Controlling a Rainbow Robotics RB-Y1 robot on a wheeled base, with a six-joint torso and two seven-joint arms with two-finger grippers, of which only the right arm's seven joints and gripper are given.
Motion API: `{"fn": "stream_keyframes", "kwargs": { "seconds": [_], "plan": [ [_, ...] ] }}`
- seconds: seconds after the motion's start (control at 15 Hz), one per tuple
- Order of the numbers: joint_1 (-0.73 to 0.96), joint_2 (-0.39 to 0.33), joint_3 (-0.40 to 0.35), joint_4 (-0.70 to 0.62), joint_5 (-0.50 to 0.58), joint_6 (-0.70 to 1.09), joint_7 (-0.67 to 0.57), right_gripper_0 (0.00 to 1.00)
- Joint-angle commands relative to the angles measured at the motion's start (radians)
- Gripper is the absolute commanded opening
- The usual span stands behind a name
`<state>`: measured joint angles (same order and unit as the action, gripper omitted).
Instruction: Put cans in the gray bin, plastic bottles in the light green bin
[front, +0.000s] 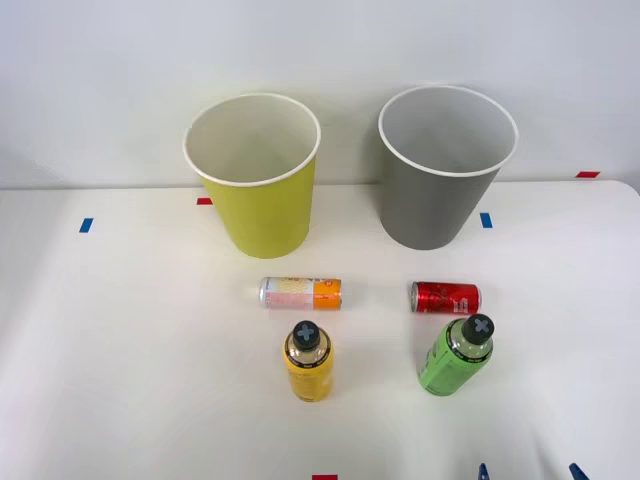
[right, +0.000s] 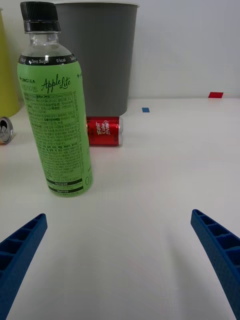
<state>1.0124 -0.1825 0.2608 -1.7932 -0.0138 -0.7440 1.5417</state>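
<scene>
"Apple Lite" can be read on the green bottle (right: 56, 107), with "Zero Sugar" and "0 kcal" on the black band near its neck; the rest of the label is tiny print that can't be made out. White writing is seen on the red can (right: 104, 131), tilted but readable as "Best Coke Ever?". The print on the silver-pink can (front: 301, 293) is too small to tell, and in the wrist view just its silver end is caught at the edge.

On the table (front: 120, 380), the red can is laid on its side at 12 o'clock from the upright green bottle, a short gap away from it. The yellow bottle (front: 308, 362) is stood at 9 o'clock from the green one, with the silver-pink can lying just at its 12. Further back the gray bin (front: 440, 175) and the light green bin (front: 258, 185) are set side by side, gray at 3 o'clock of green.

The right gripper (front: 528, 471) is kept at 5 o'clock from the green bottle, mostly cut off, fingers (right: 216, 250) spread wide with nothing held
</scene>
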Motion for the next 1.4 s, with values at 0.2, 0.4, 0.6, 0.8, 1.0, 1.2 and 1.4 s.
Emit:
{"fn": "stream_keyframes", "kwargs": {
  "seconds": [0.2, 0.4, 0.6, 0.8, 1.0, 1.2, 1.4],
  "plan": [
    [0.0, 0.0, 0.0, 0.0, 0.0, 0.0, 0.0, 1.0],
    [0.0, 0.0, 0.0, 0.0, 0.0, 0.0, 0.0, 1.0],
    [0.0, 0.0, 0.0, 0.0, 0.0, 0.0, 0.0, 1.0],
    [0.0, 0.0, 0.0, 0.0, 0.0, 0.0, 0.0, 1.0],
    [0.0, 0.0, 0.0, 0.0, 0.0, 0.0, 0.0, 1.0],
    [0.0, 0.0, 0.0, 0.0, 0.0, 0.0, 0.0, 1.0],
    [0.0, 0.0, 0.0, 0.0, 0.0, 0.0, 0.0, 1.0]
  ]
}}
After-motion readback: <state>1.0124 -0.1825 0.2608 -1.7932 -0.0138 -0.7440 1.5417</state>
